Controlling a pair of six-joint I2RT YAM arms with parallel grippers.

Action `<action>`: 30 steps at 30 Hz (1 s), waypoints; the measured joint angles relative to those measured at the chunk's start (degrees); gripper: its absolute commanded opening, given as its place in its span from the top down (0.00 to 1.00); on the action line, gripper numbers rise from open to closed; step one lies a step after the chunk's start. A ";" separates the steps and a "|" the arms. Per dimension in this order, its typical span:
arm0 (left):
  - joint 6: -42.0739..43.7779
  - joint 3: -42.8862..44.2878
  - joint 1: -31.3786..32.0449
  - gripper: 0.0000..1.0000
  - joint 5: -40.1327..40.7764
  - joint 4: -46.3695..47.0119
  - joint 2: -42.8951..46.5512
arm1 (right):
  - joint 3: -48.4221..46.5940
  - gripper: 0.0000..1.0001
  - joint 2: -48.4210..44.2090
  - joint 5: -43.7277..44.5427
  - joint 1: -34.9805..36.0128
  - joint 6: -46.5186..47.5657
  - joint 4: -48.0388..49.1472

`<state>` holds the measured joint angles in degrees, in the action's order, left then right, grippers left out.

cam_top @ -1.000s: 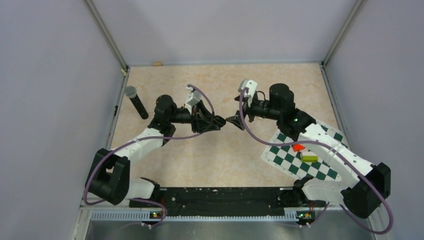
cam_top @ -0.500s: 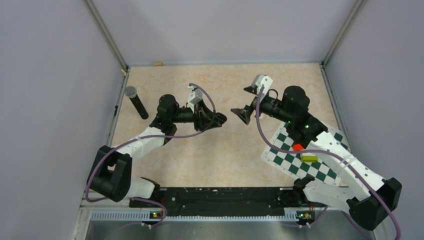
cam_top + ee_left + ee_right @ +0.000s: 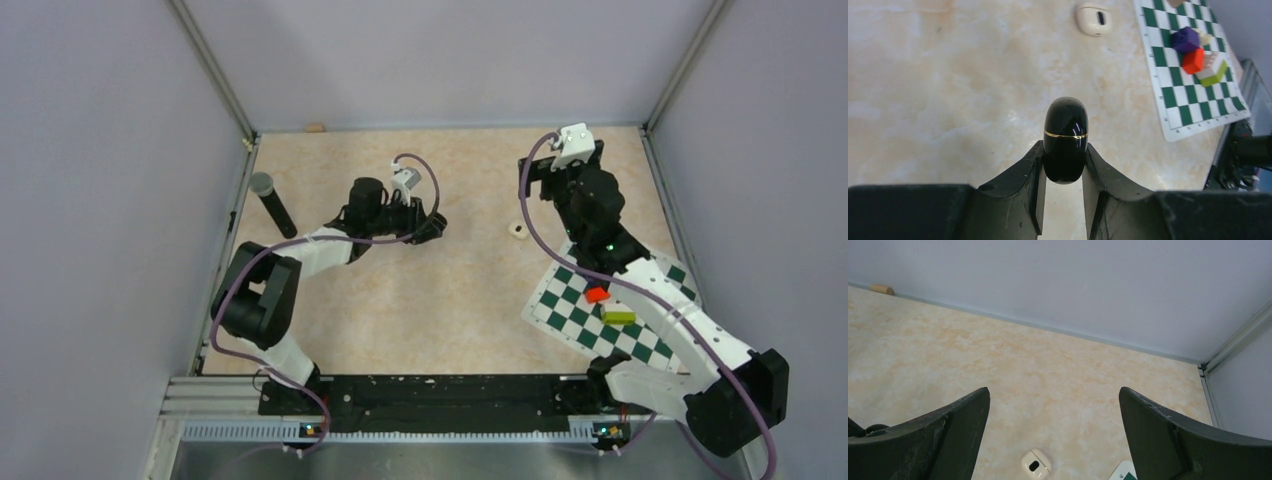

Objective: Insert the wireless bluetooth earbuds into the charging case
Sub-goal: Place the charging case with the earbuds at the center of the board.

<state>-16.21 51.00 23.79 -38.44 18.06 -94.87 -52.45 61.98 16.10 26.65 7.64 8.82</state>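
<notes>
Beige marbled table (image 3: 420, 300) between grey walls. Chequered mat (image 3: 570, 310) at the right with coloured blocks (image 3: 1195, 55). Right gripper (image 3: 1054, 390) raised near the back, spread wide, empty. Left gripper (image 3: 1064, 147) clamped on the case (image 3: 1065, 127), left of centre, lid shut along a gold seam. No earbuds in view; perhaps inside already, cannot tell. White oval piece (image 3: 1093, 19) with a dark slot lying well apart. Best now: keep the clamp low, below the seam, and check for a flush lid. No brand or writing legible.
</notes>
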 measured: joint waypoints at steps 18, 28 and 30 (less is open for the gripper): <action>21.22 35.65 0.50 1.00 13.44 -43.60 -17.11 | 0.44 0.02 -1.07 1.95 -2.89 -1.31 2.21; 19.93 43.87 1.75 1.00 3.69 -57.72 -26.21 | 1.01 0.02 -1.38 2.34 -3.58 -1.33 2.45; 16.63 43.60 2.05 1.00 3.10 -57.42 -26.82 | 1.09 0.02 -1.40 2.58 -3.72 -1.36 2.32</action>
<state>0.43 94.61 25.85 -35.33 -39.35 -121.69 -51.35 60.58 18.68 22.94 6.28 11.14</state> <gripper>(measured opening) 0.337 0.980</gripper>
